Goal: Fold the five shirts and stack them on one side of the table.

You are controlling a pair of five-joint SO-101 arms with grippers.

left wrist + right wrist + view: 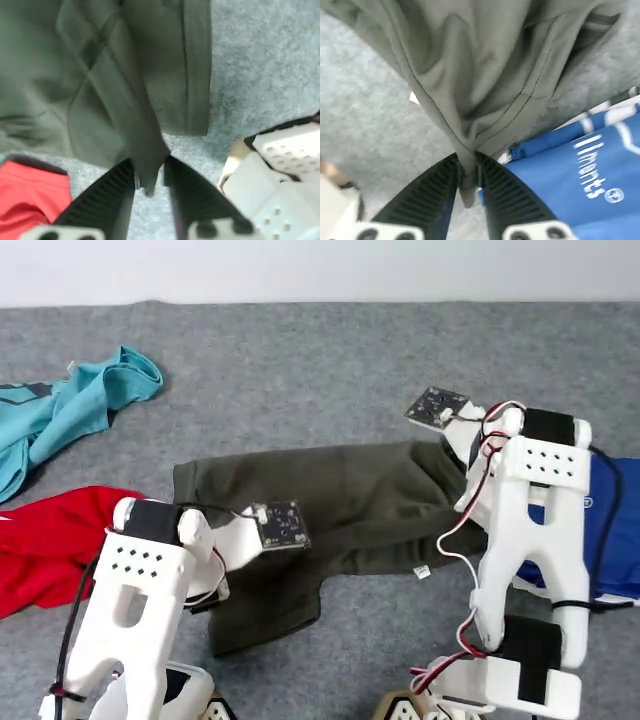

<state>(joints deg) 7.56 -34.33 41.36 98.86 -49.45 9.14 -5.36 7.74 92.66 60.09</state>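
An olive green shirt (pixel 340 510) lies spread across the middle of the grey table, between the two arms. My left gripper (pixel 149 179) is shut on a pinched fold of the olive shirt (pixel 120 85) at its left side. My right gripper (pixel 467 181) is shut on a bunched edge of the same shirt (pixel 485 75) at its right side, just above a blue shirt (pixel 580 170). The blue shirt (pixel 605 530) lies at the right edge, partly behind the right arm. A red shirt (pixel 45 540) lies at the left, a teal shirt (pixel 70 405) at the far left.
The grey carpeted table (pixel 300 370) has open room along the back and centre front. My left arm's white base (pixel 280 170) stands close to the olive shirt's hem. A small white tag (pixel 422 571) hangs at the shirt's front edge.
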